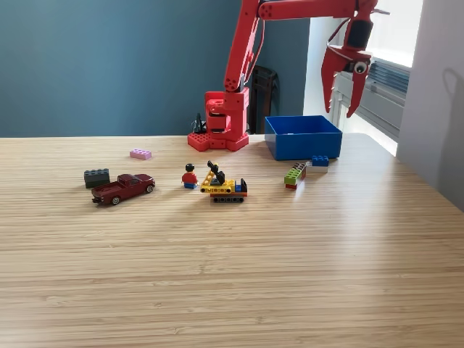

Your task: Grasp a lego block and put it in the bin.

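The red gripper [342,90] hangs in the air with its two jaws spread apart, tips pointing down, holding nothing and touching nothing. It hovers above and to the right of the blue bin [303,137], which sits on the wooden table [232,275] just to the exterior view's right of the red robot base [221,122].

At about 6 o'clock from the bin, just beside its front wall, lie a small blue and white lego block [319,162] and a green stack of bricks [295,175] with a red bottom. Farther toward 8 o'clock stand a yellow lego vehicle [223,187], a minifigure [190,177] in red, a dark red toy truck [123,188], a dark grey brick [96,177] and a pink brick [141,154].

The arm's upper part is cut off by the frame's top edge. The bin's inside cannot be seen past its front wall.
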Robot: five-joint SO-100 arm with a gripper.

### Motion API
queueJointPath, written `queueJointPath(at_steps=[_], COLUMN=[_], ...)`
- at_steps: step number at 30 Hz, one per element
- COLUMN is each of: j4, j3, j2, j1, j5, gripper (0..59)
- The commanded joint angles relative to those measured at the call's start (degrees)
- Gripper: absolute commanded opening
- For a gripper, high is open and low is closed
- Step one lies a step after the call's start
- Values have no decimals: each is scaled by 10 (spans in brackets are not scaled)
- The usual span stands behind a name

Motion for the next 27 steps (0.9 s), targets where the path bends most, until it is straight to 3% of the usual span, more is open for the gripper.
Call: queueJointPath(at_steps=[1,9,27], j4=[27,26,23], j3=[-127,-196,-169], j2=[19,20,11], j1=[26,134,438], j5=[42,85,97], gripper=[0,0,0])
